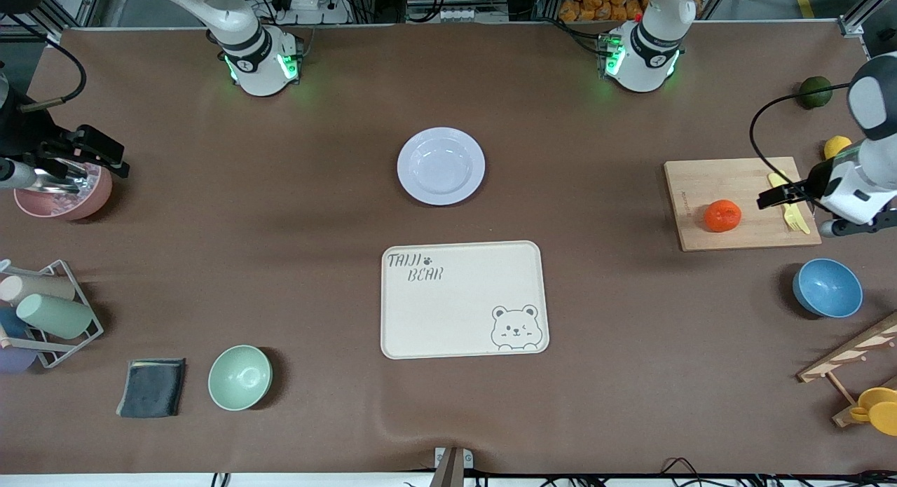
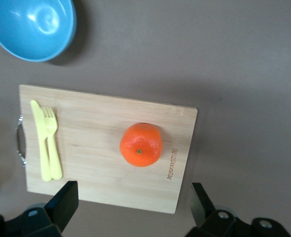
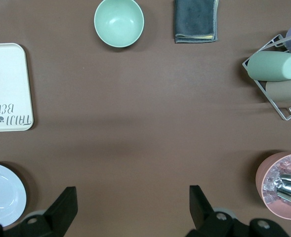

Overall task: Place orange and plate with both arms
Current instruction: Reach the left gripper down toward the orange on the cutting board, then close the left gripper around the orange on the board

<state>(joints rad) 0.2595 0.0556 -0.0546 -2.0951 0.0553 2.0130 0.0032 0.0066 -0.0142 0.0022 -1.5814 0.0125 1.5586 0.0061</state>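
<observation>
The orange sits on a wooden cutting board toward the left arm's end of the table. My left gripper hangs open and empty high over that board, and the orange shows just off its fingers. The pale plate lies mid-table, farther from the front camera than the cream bear-print tray. My right gripper is open and empty above bare table beside a pink bowl. The plate's edge shows in the right wrist view.
A yellow fork and knife lie on the board. A blue bowl, a lemon and a dark green fruit are around it. Toward the right arm's end are a green bowl, a grey cloth and a cup rack.
</observation>
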